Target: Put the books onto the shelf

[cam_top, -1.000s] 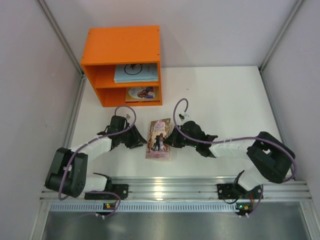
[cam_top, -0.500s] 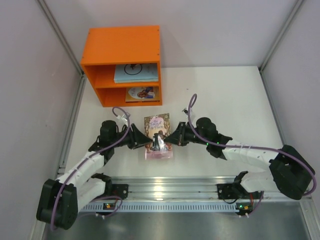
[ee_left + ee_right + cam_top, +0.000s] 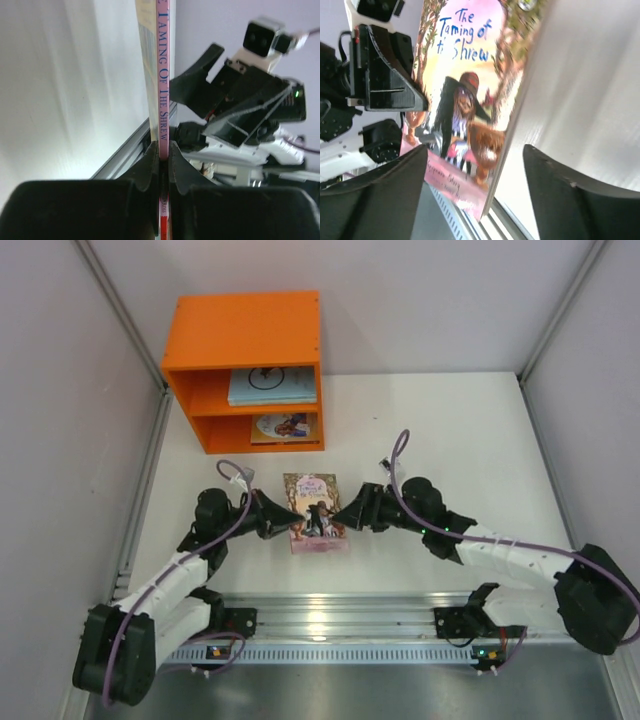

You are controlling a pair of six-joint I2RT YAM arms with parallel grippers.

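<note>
Clamping is seen at the left claw [image 3: 292,523]: its fingers [image 3: 148,165] are pressed together on the spine of the pink book [image 3: 314,513], and no gap is shown between finger and spine in the left wrist view. The book is gripped at its left edge, near the lower end of the spine, with the cover turned upward.

The right claw [image 3: 340,519] is held wide apart at the opposite edge of the book. In the right wrist view its fingers [image 3: 385,195] are spread to either side of that edge, and neither is seen touching the cover. Nothing is gripped by it.

The pink book is placed between the two claws, over the table [image 3: 440,430] and in front of the shelf [image 3: 243,332], well apart from it. Whether the book rests on the table cannot be told.

Inside the shelf, a blue book [image 3: 270,386] is laid in the upper compartment and a second book [image 3: 285,427] in the lower one.
</note>
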